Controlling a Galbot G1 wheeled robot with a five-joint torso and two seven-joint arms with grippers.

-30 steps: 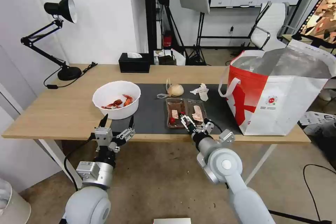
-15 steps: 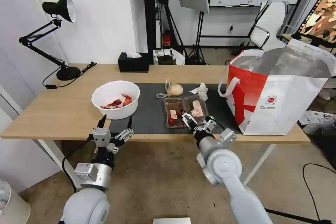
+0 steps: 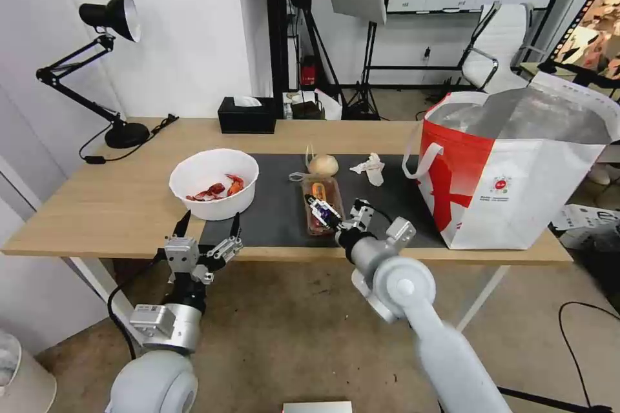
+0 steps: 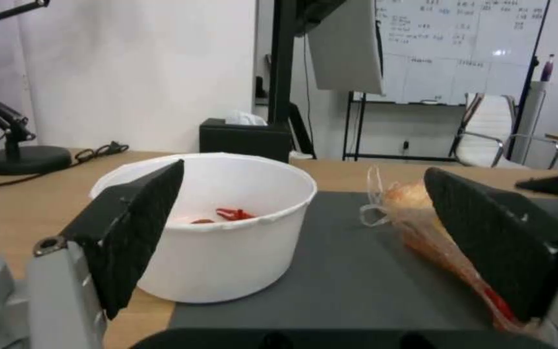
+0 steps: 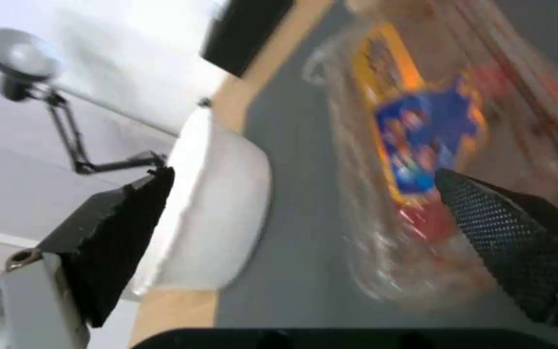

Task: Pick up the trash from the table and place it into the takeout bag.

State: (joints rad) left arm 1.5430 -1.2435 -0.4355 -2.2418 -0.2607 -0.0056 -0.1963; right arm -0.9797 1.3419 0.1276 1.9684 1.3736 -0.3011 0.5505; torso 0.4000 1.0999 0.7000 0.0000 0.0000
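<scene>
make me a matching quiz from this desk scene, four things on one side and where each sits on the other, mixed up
Things:
1. white bowl
2. clear plastic tray
3. takeout bag
4. black tissue box

Places:
A. at the far edge of the table, on bare wood
B. standing at the table's right end
C. on the dark mat, just in front of the right gripper
D. straddling the mat's left edge, beyond the open left gripper

Pairs: 1-D, 2-C, 3-B, 4-A
</scene>
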